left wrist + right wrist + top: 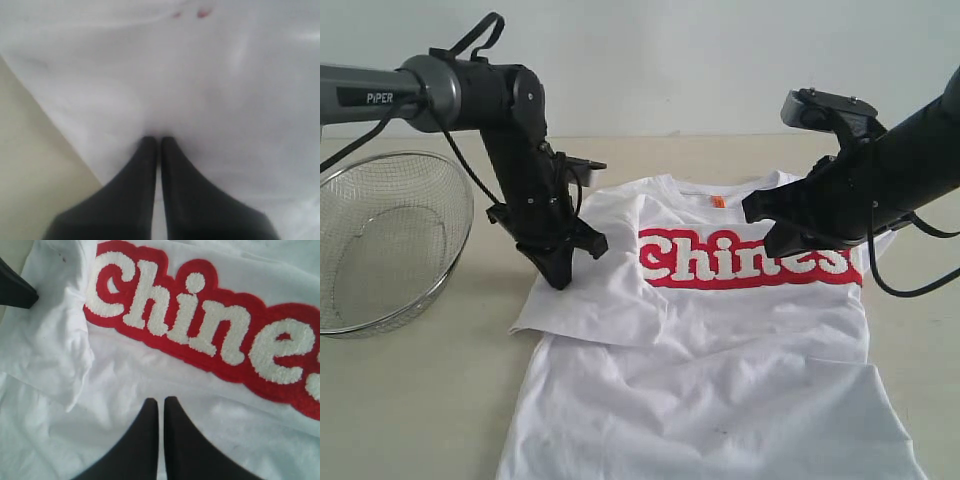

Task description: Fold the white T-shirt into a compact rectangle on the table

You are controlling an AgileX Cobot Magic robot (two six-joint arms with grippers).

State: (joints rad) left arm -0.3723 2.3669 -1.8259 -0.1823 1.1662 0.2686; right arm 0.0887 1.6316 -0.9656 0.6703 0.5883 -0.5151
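The white T-shirt (720, 350) lies front-up on the table (420, 400), its red-and-white lettering (740, 260) across the chest and an orange neck tag (718, 201) at the collar. Its left sleeve (590, 300) is folded inward over the chest. My left gripper (560, 282) is shut and points down at this folded sleeve; in the left wrist view its gripper (160, 139) shows mostly white cloth beyond the tips. My right gripper (770, 247) is shut and hovers over the right part of the lettering. In the right wrist view, that gripper (161, 400) sits over cloth just below the lettering (200, 320). My left gripper holds the sleeve's cloth; my right holds nothing that I can see.
A round wire-mesh basket (380, 240) stands on the table at the left, close to the left arm. A pale wall runs behind the table's far edge. The shirt's hem runs out of the exterior view at the bottom.
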